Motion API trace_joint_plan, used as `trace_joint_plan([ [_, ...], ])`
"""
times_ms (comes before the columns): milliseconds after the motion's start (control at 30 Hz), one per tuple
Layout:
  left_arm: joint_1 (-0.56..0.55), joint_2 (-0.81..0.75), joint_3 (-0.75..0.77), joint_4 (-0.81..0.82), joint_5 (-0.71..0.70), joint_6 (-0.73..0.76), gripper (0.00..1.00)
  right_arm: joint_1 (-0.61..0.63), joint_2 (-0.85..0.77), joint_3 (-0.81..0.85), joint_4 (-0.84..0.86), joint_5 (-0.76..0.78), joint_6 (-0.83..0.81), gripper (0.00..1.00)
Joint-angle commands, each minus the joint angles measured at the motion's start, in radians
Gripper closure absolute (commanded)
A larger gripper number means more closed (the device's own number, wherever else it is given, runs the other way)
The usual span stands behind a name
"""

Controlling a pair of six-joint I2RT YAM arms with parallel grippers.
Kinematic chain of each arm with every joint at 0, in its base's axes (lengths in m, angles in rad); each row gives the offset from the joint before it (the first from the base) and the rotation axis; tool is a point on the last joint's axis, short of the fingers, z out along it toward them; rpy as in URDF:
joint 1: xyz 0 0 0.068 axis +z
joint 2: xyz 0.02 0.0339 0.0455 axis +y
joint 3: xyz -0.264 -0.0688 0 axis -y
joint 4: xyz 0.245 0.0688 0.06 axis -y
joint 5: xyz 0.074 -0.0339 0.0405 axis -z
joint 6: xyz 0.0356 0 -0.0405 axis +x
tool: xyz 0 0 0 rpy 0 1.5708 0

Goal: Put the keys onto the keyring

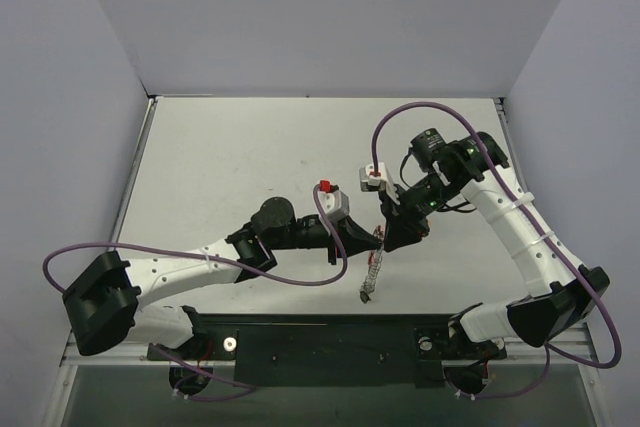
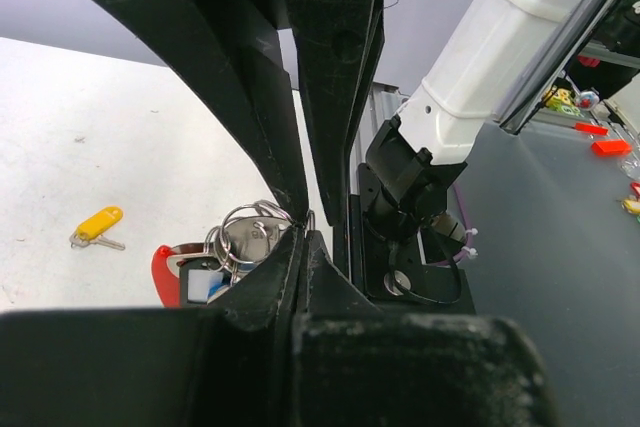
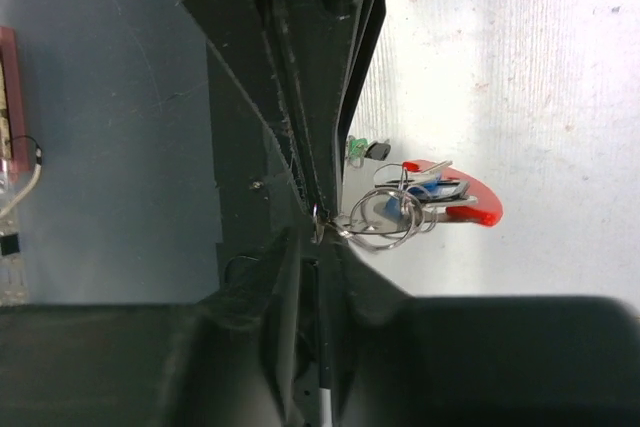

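Both grippers meet over the table's near middle. My right gripper is opening and my left gripper (image 1: 366, 238) is shut on the keyring (image 1: 379, 236), whose silvery chain (image 1: 371, 280) hangs down toward me. In the left wrist view the jaws (image 2: 303, 222) pinch the ring's edge; the ring (image 2: 243, 237) carries a red-headed key (image 2: 163, 272). A yellow key (image 2: 97, 224) lies alone on the table. In the right wrist view the jaws (image 3: 321, 219) are opening to let go of the ring (image 3: 388, 217), with the red key (image 3: 475, 204) on it. A green key (image 3: 356, 151) and a black key (image 3: 379, 150) lie beyond.
A black panel (image 1: 330, 342) runs along the table's near edge between the arm bases. Purple cables (image 1: 330, 257) loop off both arms. The right arm's white link (image 2: 500, 57) and black base (image 2: 405, 197) stand close behind the left gripper. White walls enclose the table.
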Motion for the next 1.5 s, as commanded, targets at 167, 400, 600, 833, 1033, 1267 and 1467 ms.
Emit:
trace_joint_plan([
  [167, -0.007, -0.161, -0.157, 0.281, -0.147, -0.034, 1.00, -0.118, -0.017, 0.169, -0.131, -0.224, -0.042, 0.51],
  [400, -0.007, -0.191, -0.268, 0.620, -0.315, -0.129, 1.00, -0.163, -0.017, 0.108, -0.093, -0.335, -0.054, 0.51],
  [600, -0.001, -0.156, -0.264, 0.722, -0.344, -0.193, 1.00, -0.164, 0.040, 0.104, -0.067, -0.384, -0.003, 0.59],
  [833, 0.031, -0.096, -0.276, 0.840, -0.309, -0.265, 1.00, -0.163, 0.078, 0.132, -0.069, -0.421, 0.035, 0.75],
  [1033, 0.085, 0.005, -0.283, 1.015, -0.231, -0.382, 1.00, -0.141, 0.066, 0.114, -0.064, -0.401, 0.035, 0.83],
  [1267, 0.091, 0.009, -0.254, 0.987, -0.191, -0.381, 1.00, -0.121, 0.074, 0.094, -0.027, -0.361, 0.052, 0.80],
  [1467, 0.091, -0.031, -0.253, 0.915, -0.168, -0.358, 1.00, -0.112, 0.081, 0.069, 0.003, -0.407, 0.111, 0.80],
])
